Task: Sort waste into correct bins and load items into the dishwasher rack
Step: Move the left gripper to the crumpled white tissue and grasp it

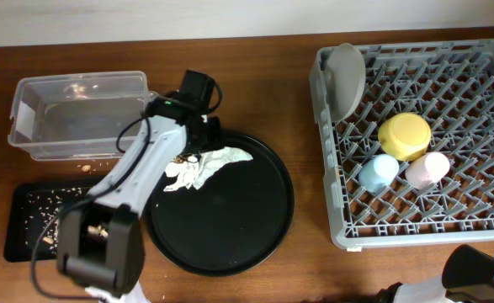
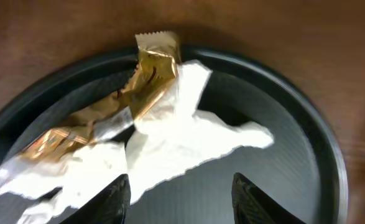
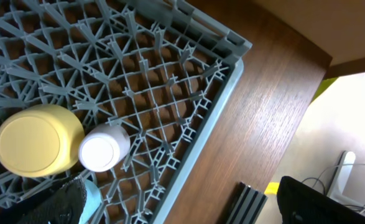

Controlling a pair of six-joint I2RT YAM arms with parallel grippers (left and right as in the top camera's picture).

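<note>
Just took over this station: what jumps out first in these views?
The big grey dishwasher rack on the right holds the yellow bowl, blue cup, pink cup and grey plate. On the round black tray in the middle lie white napkins and a gold wrapper, under the half-open left gripper.

A large round black tray (image 1: 238,231) sat left of centre on the brown wooden counter (image 1: 305,135). A pale wall (image 1: 230,15) ran behind.

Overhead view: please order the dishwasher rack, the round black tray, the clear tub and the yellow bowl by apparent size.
Largest to smallest:
1. dishwasher rack
2. round black tray
3. clear tub
4. yellow bowl
</note>
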